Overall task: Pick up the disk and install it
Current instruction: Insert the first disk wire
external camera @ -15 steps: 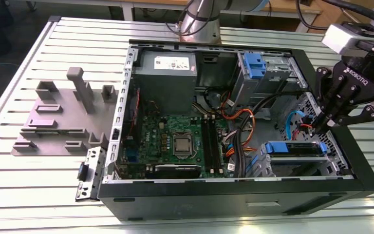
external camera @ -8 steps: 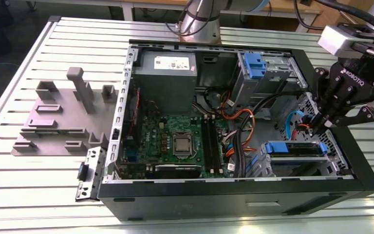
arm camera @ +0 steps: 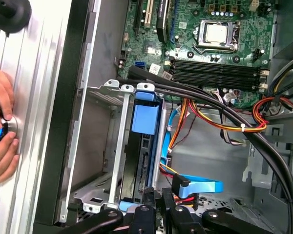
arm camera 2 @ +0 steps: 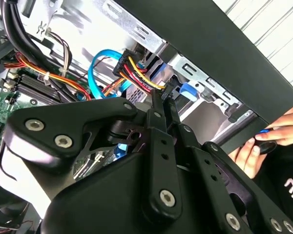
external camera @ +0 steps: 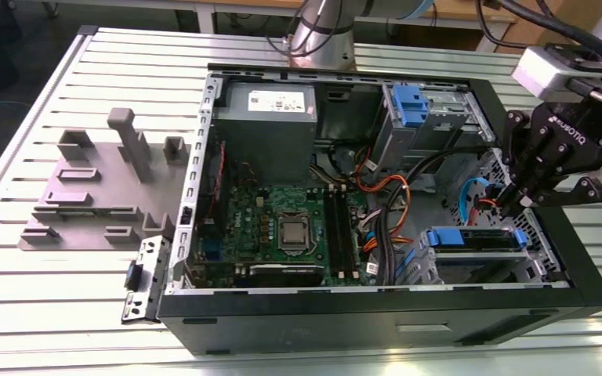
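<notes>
Disk in bay, tool closed, empty

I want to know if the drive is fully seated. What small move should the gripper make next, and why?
Probably a short push along the slot. The disk already lies inside the metal drive cage, and the shut gripper sits at its near end; contact is unclear.

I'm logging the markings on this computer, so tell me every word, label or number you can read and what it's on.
None reads clearly enough to quote.
On the white sticker of the grey box: print too small to read.
On the gripper: white maker's lettering, not quoted.
On the circuit board: markings too small.
On the black sleeve: white lettering, cut off.
</notes>
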You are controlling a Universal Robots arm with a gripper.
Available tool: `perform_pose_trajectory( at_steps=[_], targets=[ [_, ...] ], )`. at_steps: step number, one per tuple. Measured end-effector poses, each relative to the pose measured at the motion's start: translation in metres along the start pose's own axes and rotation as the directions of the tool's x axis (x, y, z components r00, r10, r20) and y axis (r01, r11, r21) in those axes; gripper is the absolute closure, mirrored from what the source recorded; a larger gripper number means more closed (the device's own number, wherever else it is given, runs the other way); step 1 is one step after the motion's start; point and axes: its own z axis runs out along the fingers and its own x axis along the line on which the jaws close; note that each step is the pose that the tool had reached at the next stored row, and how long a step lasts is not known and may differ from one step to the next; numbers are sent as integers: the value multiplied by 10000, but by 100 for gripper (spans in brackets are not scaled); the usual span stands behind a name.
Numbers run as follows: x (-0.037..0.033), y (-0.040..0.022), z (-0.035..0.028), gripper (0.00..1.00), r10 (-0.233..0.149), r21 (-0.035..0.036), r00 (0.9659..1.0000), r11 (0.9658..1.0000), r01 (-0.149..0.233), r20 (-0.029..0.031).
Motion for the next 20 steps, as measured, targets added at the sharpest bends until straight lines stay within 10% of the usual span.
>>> perform_pose_trajectory(
  at_steps=[8,20],
  targets=[
    [68,51,40,83,-4,153,9996,9999,0,276],
    [92,94,82,83,121,292,9994,9995,-130,313]
  ],
)
